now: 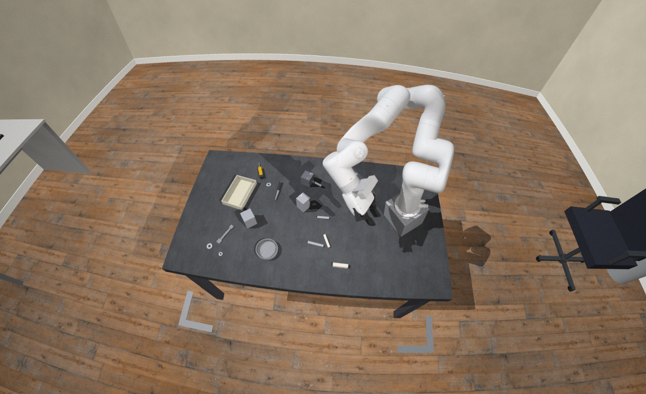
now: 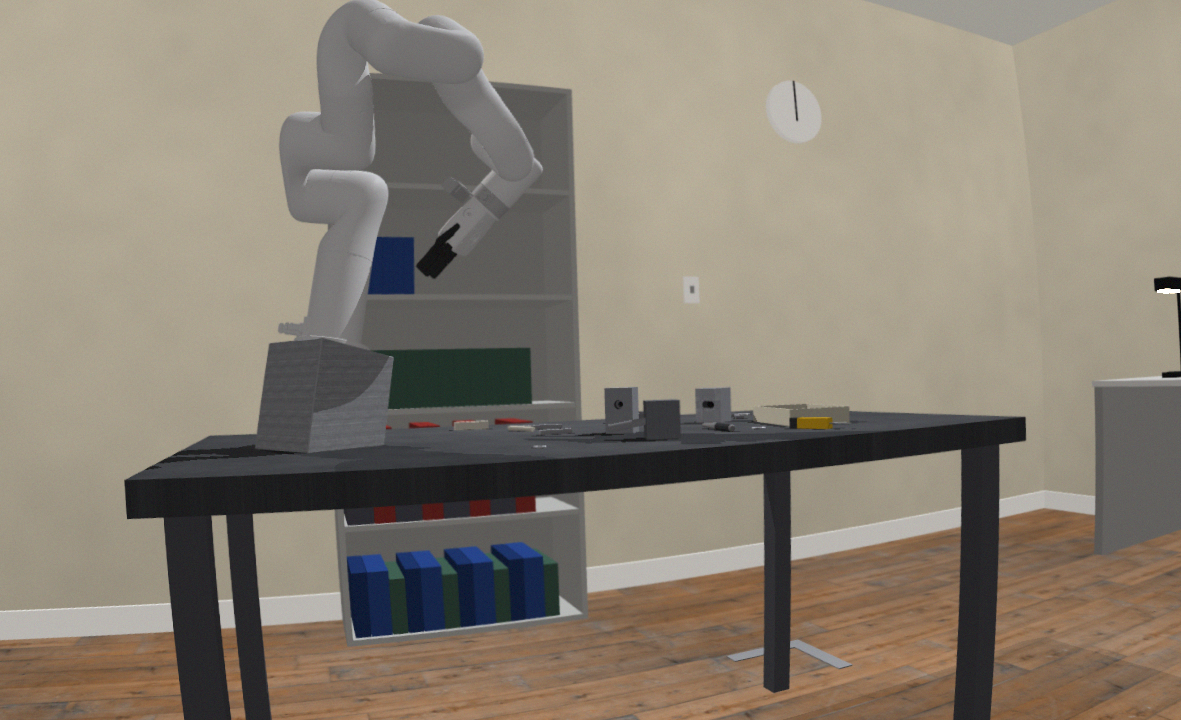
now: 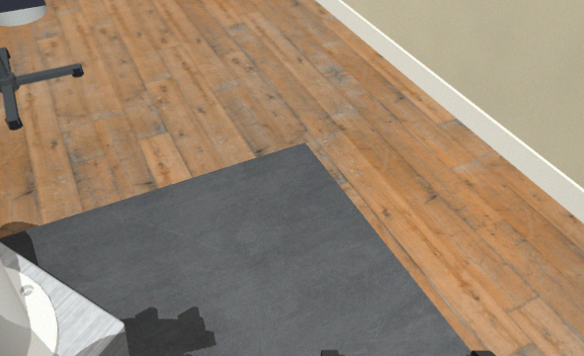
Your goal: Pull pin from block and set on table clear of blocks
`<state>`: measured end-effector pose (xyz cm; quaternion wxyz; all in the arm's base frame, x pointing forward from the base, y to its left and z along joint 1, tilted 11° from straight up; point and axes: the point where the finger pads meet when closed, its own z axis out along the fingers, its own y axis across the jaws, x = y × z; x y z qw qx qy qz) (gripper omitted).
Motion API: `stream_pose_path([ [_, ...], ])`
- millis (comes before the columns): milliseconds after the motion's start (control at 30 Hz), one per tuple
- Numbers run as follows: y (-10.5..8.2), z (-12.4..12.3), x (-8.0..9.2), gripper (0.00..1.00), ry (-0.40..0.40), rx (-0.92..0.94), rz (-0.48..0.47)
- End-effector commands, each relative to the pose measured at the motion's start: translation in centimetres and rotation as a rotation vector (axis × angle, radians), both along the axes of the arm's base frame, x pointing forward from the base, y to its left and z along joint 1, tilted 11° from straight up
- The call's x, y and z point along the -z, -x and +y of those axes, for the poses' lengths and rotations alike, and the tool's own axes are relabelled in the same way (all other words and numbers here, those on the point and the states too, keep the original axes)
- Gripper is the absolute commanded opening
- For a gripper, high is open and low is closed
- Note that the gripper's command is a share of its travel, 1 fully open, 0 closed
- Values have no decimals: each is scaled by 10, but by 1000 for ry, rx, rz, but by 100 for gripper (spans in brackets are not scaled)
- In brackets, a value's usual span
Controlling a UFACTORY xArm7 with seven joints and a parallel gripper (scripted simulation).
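Three grey blocks stand on the dark table. The far block (image 1: 307, 178) has a dark pin (image 1: 318, 183) sticking out of its right side. A second block (image 1: 303, 201) stands just in front of it and a third block (image 1: 248, 218) stands further left. My gripper (image 1: 368, 217) hangs high above the table to the right of the blocks, next to the robot's base (image 1: 408, 215). The exterior view shows the gripper (image 2: 437, 259) well above the table top. Its fingers are partly open with nothing between them. In the wrist view only the fingertips show at the bottom edge.
A cream tray (image 1: 239, 191), a round dish (image 1: 266, 248), a yellow-handled tool (image 1: 260, 169), a dark pen-like tool (image 1: 278, 190), a bolt (image 1: 224, 234) and loose pegs (image 1: 326, 239) (image 1: 340, 265) lie on the table. A bookshelf (image 2: 469, 358) stands behind the table.
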<state>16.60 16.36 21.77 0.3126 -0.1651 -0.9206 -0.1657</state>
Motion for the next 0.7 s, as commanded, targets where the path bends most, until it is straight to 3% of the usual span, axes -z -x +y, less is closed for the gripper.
stream_pose_path([
  [0, -1, 0, -1, 43, -1, 1, -3],
  [500, -1, 0, -1, 43, -1, 1, -4],
  [667, -9, -2, 2, 43, -6, 8, -16],
])
